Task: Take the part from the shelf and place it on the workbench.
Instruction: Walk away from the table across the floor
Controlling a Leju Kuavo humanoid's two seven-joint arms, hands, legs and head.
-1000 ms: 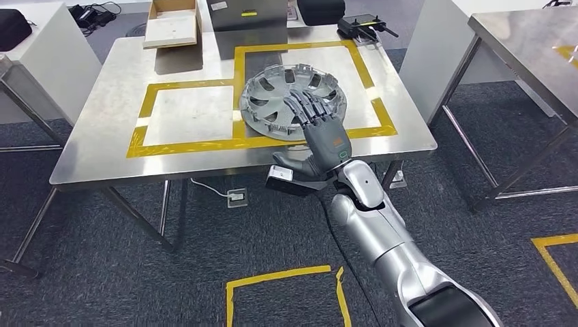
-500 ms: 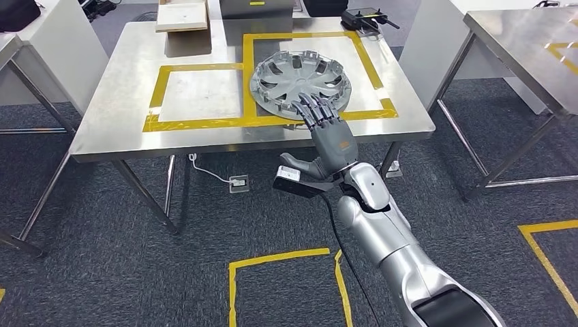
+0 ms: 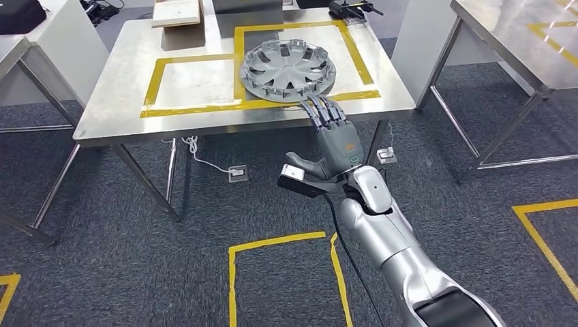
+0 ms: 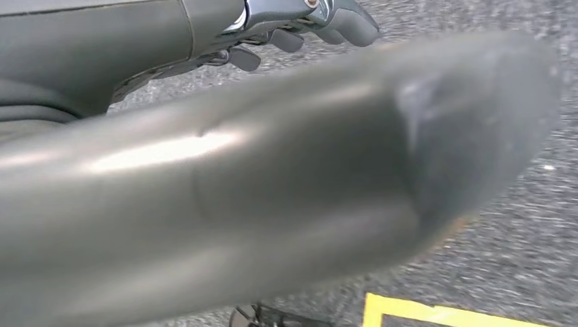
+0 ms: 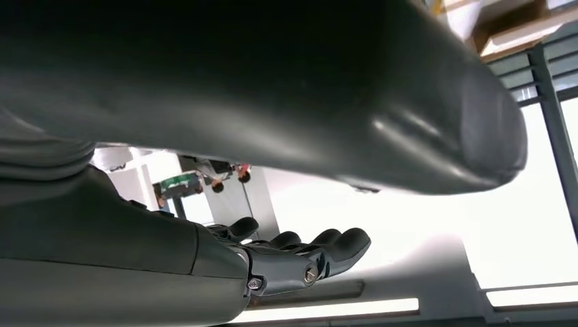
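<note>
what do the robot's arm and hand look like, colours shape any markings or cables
The right arm is glossy silver, built of rounded segments, with a black section at its base. The right hand is grey with darker, segmented fingers, a thick grey thumb and small orange and green marks on its back. A black and white box sits at the wrist. The left hand shows the same grey thumb and dark fingers.

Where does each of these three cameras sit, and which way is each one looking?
Head view: high on the body, looking down at the steel table, wheel cover and the raised right hand.
Left wrist view: behind the left hand, facing carpet.
Right wrist view: behind the right hand, facing up at ceiling lights.
Head and right wrist views share the right hand.
</note>
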